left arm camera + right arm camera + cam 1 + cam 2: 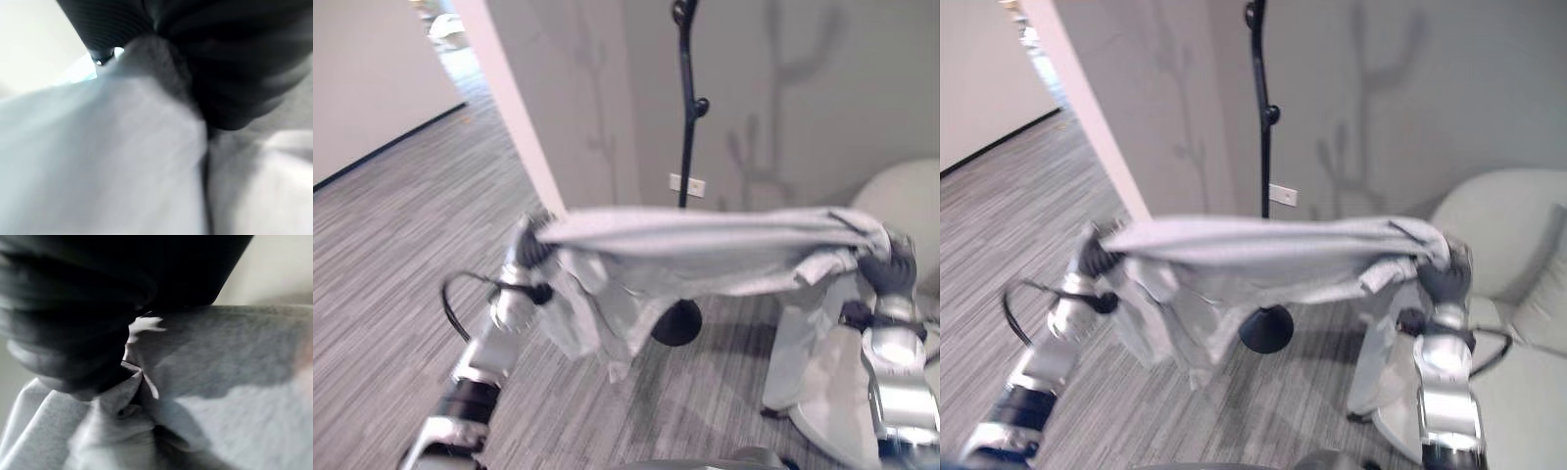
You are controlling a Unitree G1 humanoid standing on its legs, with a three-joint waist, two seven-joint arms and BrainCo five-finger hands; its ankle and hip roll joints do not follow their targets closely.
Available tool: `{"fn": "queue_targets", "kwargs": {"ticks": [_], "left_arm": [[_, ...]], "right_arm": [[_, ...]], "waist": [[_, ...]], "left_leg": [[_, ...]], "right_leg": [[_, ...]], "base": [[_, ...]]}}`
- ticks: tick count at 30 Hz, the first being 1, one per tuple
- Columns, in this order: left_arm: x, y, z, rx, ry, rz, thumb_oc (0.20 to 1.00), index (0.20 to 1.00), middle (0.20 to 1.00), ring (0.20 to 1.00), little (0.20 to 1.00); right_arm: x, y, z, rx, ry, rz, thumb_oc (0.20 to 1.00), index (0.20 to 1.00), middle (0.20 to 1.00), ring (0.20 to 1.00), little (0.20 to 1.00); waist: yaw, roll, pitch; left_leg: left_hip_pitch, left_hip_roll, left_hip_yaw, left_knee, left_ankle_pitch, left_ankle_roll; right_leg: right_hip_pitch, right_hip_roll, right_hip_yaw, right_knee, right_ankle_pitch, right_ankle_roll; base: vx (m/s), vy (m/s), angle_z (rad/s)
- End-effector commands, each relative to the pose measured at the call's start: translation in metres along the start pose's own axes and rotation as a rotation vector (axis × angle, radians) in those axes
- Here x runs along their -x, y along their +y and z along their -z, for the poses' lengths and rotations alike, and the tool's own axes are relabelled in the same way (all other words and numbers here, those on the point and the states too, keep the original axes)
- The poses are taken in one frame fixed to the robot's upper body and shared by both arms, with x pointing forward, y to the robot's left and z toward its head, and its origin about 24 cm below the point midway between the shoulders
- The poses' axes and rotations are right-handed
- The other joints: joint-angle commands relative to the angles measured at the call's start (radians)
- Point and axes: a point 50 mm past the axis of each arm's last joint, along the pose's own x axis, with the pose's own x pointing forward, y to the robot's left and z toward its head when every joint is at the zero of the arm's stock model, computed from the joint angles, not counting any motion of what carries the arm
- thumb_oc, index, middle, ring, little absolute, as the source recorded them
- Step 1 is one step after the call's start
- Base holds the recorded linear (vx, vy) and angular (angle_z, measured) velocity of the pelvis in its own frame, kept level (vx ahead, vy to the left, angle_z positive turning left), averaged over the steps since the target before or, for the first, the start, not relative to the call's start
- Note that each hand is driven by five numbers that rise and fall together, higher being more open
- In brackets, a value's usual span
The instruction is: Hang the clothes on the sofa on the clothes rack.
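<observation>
Cloth comes first: a pale grey, soft garment (705,250) is stretched in the air between the two hands, its upper edge pulled into a nearly level band and loose folds hanging below, well clear of the floor. The left hand (530,253) is bunched into one end of the fabric, the right hand (889,266) into the other; both wrist views show cloth gathered tight against the dark ribbed covers, so each hand appears clenched on the garment, though the fingers themselves are buried in folds. Just behind the spread cloth rises the black metal clothes rack (686,117), a thin pole with short knobbed pegs, its round dark base (677,324) showing under the hanging fabric. A light grey upholstered sofa (1508,235) sits off to the robot's right, by the grey wall (822,98), and striped grey carpet (382,255) runs underneath.

The carrying step looks finished and hanging is in hand. Next, the garment likely needs lifting higher and forward so a fold drops over a peg before either hand lets go.
</observation>
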Motion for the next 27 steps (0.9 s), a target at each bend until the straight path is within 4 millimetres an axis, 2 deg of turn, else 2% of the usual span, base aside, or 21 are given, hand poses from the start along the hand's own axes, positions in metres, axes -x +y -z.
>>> {"fn": "queue_targets", "kwargs": {"ticks": [1,2,3,4,6,8,10,12,14,15,16,17,18,19,20,22,24,26,27], "left_arm": [[-0.012,0.03,-0.032,-0.047,-0.188,-0.188,0.2,0.2,0.2,0.2,0.2],[-0.019,0.043,-0.033,-0.089,-0.196,-0.252,0.2,0.2,0.2,0.2,0.2],[-0.026,0.059,-0.038,-0.127,-0.219,-0.321,0.2,0.2,0.2,0.2,0.2],[-0.03,0.066,-0.037,-0.15,-0.215,-0.35,0.2,0.2,0.2,0.2,0.2],[-0.039,0.073,-0.055,-0.154,-0.289,-0.393,0.2,0.2,0.2,0.2,0.2],[-0.044,0.077,-0.066,-0.137,-0.32,-0.43,0.2,0.2,0.2,0.2,0.2],[-0.051,0.09,-0.082,-0.172,-0.392,-0.474,0.2,0.2,0.2,0.2,0.2],[-0.063,0.102,-0.087,-0.201,-0.401,-0.515,0.2,0.2,0.2,0.2,0.2],[-0.064,0.104,-0.086,-0.2,-0.399,-0.524,0.2,0.2,0.2,0.2,0.2],[-0.079,0.117,-0.087,-0.242,-0.374,-0.534,0.2,0.2,0.2,0.2,0.2],[-0.099,0.122,-0.081,-0.302,-0.317,-0.495,0.2,0.2,0.2,0.2,0.2],[-0.103,0.123,-0.082,-0.297,-0.317,-0.503,0.2,0.2,0.2,0.2,0.2],[-0.107,0.122,-0.08,-0.304,-0.294,-0.479,0.2,0.2,0.2,0.2,0.2],[-0.125,0.119,-0.074,-0.364,-0.227,-0.386,0.2,0.2,0.2,0.2,0.2],[-0.126,0.119,-0.074,-0.361,-0.227,-0.389,0.2,0.2,0.2,0.2,0.2],[-0.139,0.116,-0.065,-0.437,-0.149,-0.299,0.2,0.2,0.2,0.2,0.2],[-0.152,0.118,-0.067,-0.498,-0.088,-0.244,0.2,0.2,0.2,0.2,0.2],[-0.157,0.114,-0.061,-0.511,-0.028,-0.208,0.2,0.2,0.2,0.2,0.2],[-0.157,0.109,-0.052,-0.521,0.034,-0.178,0.2,0.2,0.2,0.2,0.2]], "right_arm": [[-0.033,-0.036,-0.039,0.118,-0.236,0.289,0.2,0.2,0.2,0.2,0.2],[-0.05,-0.033,-0.057,0.143,-0.308,0.307,0.2,0.2,0.2,0.2,0.2],[-0.059,-0.033,-0.059,0.221,-0.33,0.306,0.2,0.2,0.2,0.2,0.2],[-0.065,-0.039,-0.059,0.252,-0.331,0.347,0.2,0.2,0.2,0.2,0.2],[-0.075,-0.048,-0.073,0.297,-0.39,0.416,0.2,0.2,0.2,0.2,0.2],[-0.092,-0.061,-0.081,0.36,-0.41,0.495,0.2,0.2,0.2,0.2,0.2],[-0.107,-0.072,-0.092,0.431,-0.452,0.515,0.2,0.2,0.2,0.2,0.2],[-0.124,-0.076,-0.105,0.457,-0.481,0.516,0.2,0.2,0.2,0.2,0.2],[-0.127,-0.075,-0.109,0.452,-0.49,0.519,0.2,0.2,0.2,0.2,0.2],[-0.138,-0.079,-0.112,0.532,-0.495,0.453,0.2,0.2,0.2,0.2,0.2],[-0.153,-0.079,-0.122,0.55,-0.503,0.401,0.2,0.2,0.2,0.2,0.2],[-0.156,-0.079,-0.127,0.547,-0.508,0.406,0.2,0.2,0.2,0.2,0.2],[-0.16,-0.077,-0.131,0.55,-0.506,0.388,0.2,0.2,0.2,0.2,0.2],[-0.172,-0.062,-0.146,0.576,-0.521,0.291,0.2,0.2,0.2,0.2,0.2],[-0.173,-0.063,-0.148,0.576,-0.524,0.294,0.2,0.2,0.2,0.2,0.2],[-0.182,-0.051,-0.162,0.61,-0.535,0.222,0.2,0.2,0.2,0.2,0.2],[-0.193,-0.046,-0.177,0.617,-0.505,0.187,0.2,0.2,0.2,0.2,0.2],[-0.199,-0.039,-0.179,0.599,-0.462,0.163,0.2,0.2,0.2,0.2,0.2],[-0.2,-0.031,-0.173,0.59,-0.425,0.127,0.2,0.2,0.2,0.2,0.2]], "waist": [[-0.059,-0.03,0.007],[-0.076,-0.03,0.021],[-0.081,-0.037,0.028],[-0.085,-0.047,0.022],[-0.075,-0.065,0.013],[-0.071,-0.064,0.025],[-0.062,-0.065,0.015],[-0.062,-0.062,0.016],[-0.07,-0.059,0.023],[-0.063,-0.073,0.005],[-0.069,-0.069,0.008],[-0.073,-0.065,0.012],[-0.076,-0.064,0.015],[-0.083,-0.063,0.02],[-0.084,-0.061,0.024],[-0.081,-0.063,0.027],[-0.074,-0.064,0.036],[-0.066,-0.067,0.046],[-0.065,-0.069,0.05]], "left_leg": [[0.025,0.091,-0.189,-0.047,0.099,-0.186],[0.055,0.081,-0.182,-0.047,0.081,-0.181],[0.064,0.068,-0.189,-0.047,0.089,-0.174],[0.066,0.066,-0.189,-0.047,0.09,-0.171],[0.07,0.066,-0.186,-0.047,0.081,-0.16],[0.087,0.08,-0.18,-0.047,0.083,-0.154],[0.103,0.093,-0.19,-0.047,0.086,-0.147],[0.105,0.101,-0.197,-0.047,0.093,-0.147],[0.105,0.101,-0.199,-0.047,0.095,-0.147],[0.11,0.117,-0.196,-0.047,0.101,-0.149],[0.105,0.124,-0.193,-0.047,0.108,-0.151],[0.106,0.125,-0.195,-0.047,0.102,-0.151],[0.106,0.128,-0.195,-0.047,0.106,-0.151],[0.109,0.139,-0.193,-0.047,0.11,-0.153],[0.107,0.138,-0.193,-0.047,0.115,-0.153],[0.109,0.148,-0.19,-0.047,0.117,-0.155],[0.109,0.157,-0.187,-0.047,0.125,-0.157],[0.115,0.162,-0.183,-0.047,0.125,-0.158],[0.119,0.164,-0.18,-0.047,0.124,-0.158]], "right_leg": [[0.192,0.147,0.055,-0.111,-0.084,-0.031],[0.142,0.197,0.013,-0.144,-0.099,-0.025],[0.134,0.241,0.016,-0.181,-0.116,-0.045],[0.145,0.249,0.03,-0.194,-0.114,-0.048],[0.179,0.247,0.041,-0.222,-0.104,-0.037],[0.203,0.237,0.024,-0.239,-0.085,-0.022],[0.221,0.237,0.024,-0.253,-0.078,-0.016],[0.232,0.235,0.013,-0.274,-0.07,-0.009],[0.234,0.235,0.011,-0.277,-0.067,-0.009],[0.237,0.234,0.005,-0.29,-0.063,0.0],[0.237,0.231,0.001,-0.303,-0.054,0.006],[0.241,0.231,-0.001,-0.307,-0.058,0.008],[0.243,0.231,-0.001,-0.307,-0.056,0.008],[0.246,0.232,-0.006,-0.308,-0.055,0.01],[0.243,0.232,-0.007,-0.307,-0.05,0.009],[0.241,0.231,-0.01,-0.307,-0.046,0.009],[0.237,0.231,-0.009,-0.297,-0.041,0.005],[0.236,0.23,-0.011,-0.288,-0.042,0.002],[0.237,0.23,-0.012,-0.289,-0.041,0.001]], "base": [[0.1,0.226,0.14],[0.12,0.201,0.31],[0.13,0.141,0.15],[0.05,0.037,-0.42],[0.04,-0.054,0.08],[0.08,-0.084,0.54],[0.09,-0.122,0.1],[0.02,-0.071,0.1],[0.0,-0.063,-0.01],[0.0,-0.158,-0.01],[0.03,-0.154,0.03],[0.03,-0.083,0.05],[0.03,-0.107,0.08],[-0.01,-0.114,0.07],[-0.01,-0.125,0.04],[0.02,-0.083,0.1],[0.07,-0.12,0.13],[0.06,-0.101,0.05],[0.06,-0.079,0.01]]}}
